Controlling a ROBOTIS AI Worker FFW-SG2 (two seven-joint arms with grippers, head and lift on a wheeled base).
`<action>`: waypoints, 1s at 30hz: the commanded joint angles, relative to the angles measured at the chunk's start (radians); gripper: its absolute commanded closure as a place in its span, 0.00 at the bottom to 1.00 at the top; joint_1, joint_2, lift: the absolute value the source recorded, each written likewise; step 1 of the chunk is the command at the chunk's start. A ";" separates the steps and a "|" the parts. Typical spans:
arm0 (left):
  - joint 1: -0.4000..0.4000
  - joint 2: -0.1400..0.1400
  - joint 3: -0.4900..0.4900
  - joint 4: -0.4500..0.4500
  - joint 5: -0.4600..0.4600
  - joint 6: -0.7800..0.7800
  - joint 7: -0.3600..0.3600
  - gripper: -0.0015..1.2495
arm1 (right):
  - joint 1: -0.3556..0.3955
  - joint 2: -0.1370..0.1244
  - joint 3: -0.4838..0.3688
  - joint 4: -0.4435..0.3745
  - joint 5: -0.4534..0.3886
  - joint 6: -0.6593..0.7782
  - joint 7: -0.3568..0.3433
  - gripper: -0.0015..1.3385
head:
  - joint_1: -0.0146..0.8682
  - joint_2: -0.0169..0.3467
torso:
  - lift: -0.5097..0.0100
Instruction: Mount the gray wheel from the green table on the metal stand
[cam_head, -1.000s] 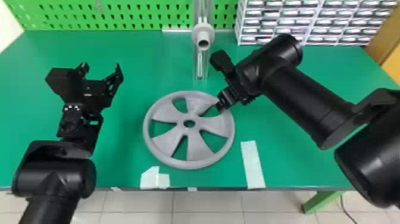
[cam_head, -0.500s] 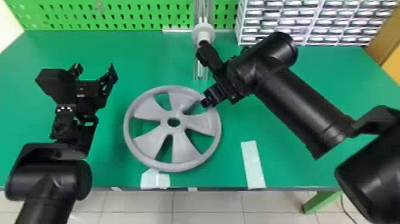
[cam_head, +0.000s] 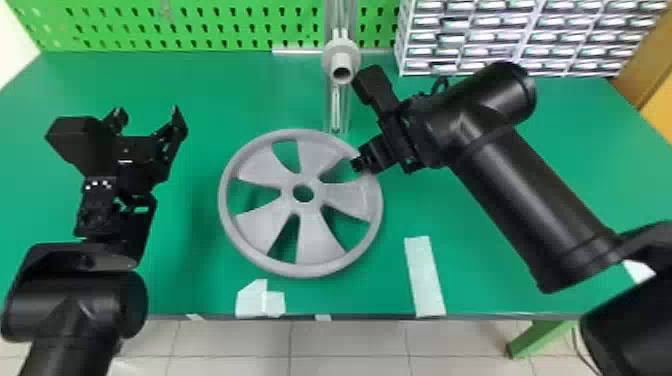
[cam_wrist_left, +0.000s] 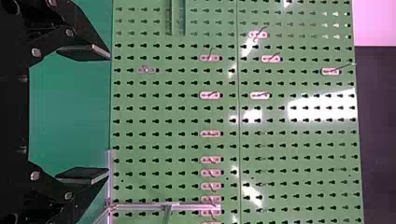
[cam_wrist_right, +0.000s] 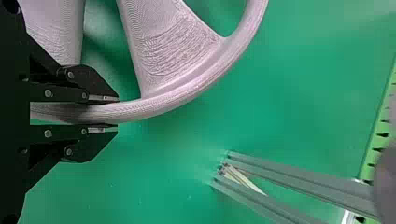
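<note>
Right gripper (cam_wrist_right: 117, 114): shut tight on the rim (cam_wrist_right: 159, 106), one finger on each side of it.
Gray wheel (cam_head: 320, 235): in the right gripper, over the green tabletop (cam_head: 200, 100), with its flat face up. It looks a little bit lifted, but I can't tell for sure.
Middle hole (cam_head: 303, 193): round, near the wheel's center, and nothing is in it.
Metal stand (cam_head: 336, 17): at the back of the tabletop, past the wheel. Its gray tube (cam_head: 331, 54) has no wheel on it.
Left gripper (cam_head: 148, 117): off to the left, fingers wide apart, with nothing in them.
Job done: the wheel is picked out and pinched.
Job left: bring the wheel to the stand, likely tip it up, line up the hole with the tube and push it on. I'd say it's less than half done.
Head view: good for seeing the hole and the tube together, so you can see how they must meet.
Right wrist view: looks close at the pinch, and at the stand's low rails (cam_wrist_right: 299, 176) by the tabletop.
Left wrist view: looks at the green pegboard (cam_wrist_left: 280, 149) and its little pink clips (cam_wrist_left: 210, 95).
</note>
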 joint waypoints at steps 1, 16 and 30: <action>0.012 0.000 0.007 -0.015 0.003 0.000 0.004 0.30 | 0.049 -0.014 -0.042 -0.083 0.019 0.004 -0.001 0.81 | 1.00 0.19 | 0.79; 0.138 0.000 -0.016 -0.178 0.016 0.005 0.100 0.30 | 0.215 -0.037 -0.164 -0.297 0.030 -0.022 -0.069 0.81 | 1.00 0.19 | 0.79; 0.222 0.000 -0.065 -0.299 0.020 0.005 0.186 0.31 | 0.385 -0.029 -0.241 -0.405 0.025 -0.208 -0.079 0.81 | 1.00 0.19 | 0.79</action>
